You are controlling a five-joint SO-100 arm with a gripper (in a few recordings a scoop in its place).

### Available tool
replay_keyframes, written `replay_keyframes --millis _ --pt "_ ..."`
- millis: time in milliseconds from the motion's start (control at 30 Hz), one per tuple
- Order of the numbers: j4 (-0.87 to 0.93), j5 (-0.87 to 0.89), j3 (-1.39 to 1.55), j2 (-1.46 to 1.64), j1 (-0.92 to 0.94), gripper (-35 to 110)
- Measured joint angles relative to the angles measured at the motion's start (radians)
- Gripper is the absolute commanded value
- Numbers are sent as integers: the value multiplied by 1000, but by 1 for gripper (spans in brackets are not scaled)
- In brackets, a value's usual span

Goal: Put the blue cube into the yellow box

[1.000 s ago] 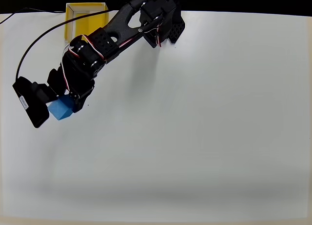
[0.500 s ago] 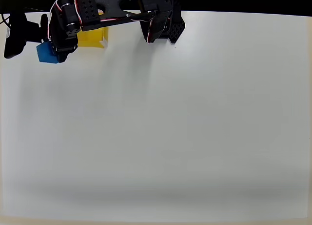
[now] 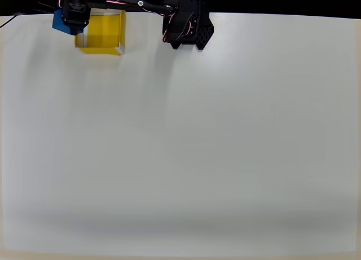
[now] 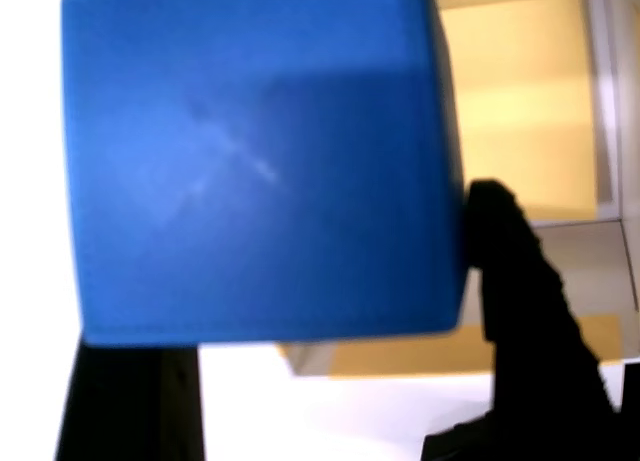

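Observation:
My black gripper (image 3: pixel 70 22) is shut on the blue cube (image 3: pixel 60 21) at the far left back of the table in the overhead view. It holds the cube above the left wall of the yellow box (image 3: pixel 103 33), which stands at the table's back edge. In the wrist view the blue cube (image 4: pixel 260 161) is very close, pinched between two black fingers (image 4: pixel 520 271). Behind and to the right of it shows the yellow box (image 4: pixel 520 111) with its white-edged rim.
The arm's black base (image 3: pixel 189 26) stands at the back edge, right of the box. The white table (image 3: pixel 197 147) spreads open to the front and right. The cube sits close to the table's back left corner.
The arm swung from the left front area up toward the back, carrying the blue cube to the yellow box's left wall. The grip stayed shut.

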Motion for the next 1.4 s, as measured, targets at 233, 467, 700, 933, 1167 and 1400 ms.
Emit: replay_keyframes --millis 233,467,700,933,1167,1400 --pt "-60 12 83 0 11 13" --pt "-83 25 146 2 11 13" --pt "-80 15 213 63 11 13" --pt "-78 15 301 175 11 13" --pt "-112 15 423 287 11 13" --pt "-190 11 551 359 11 13"
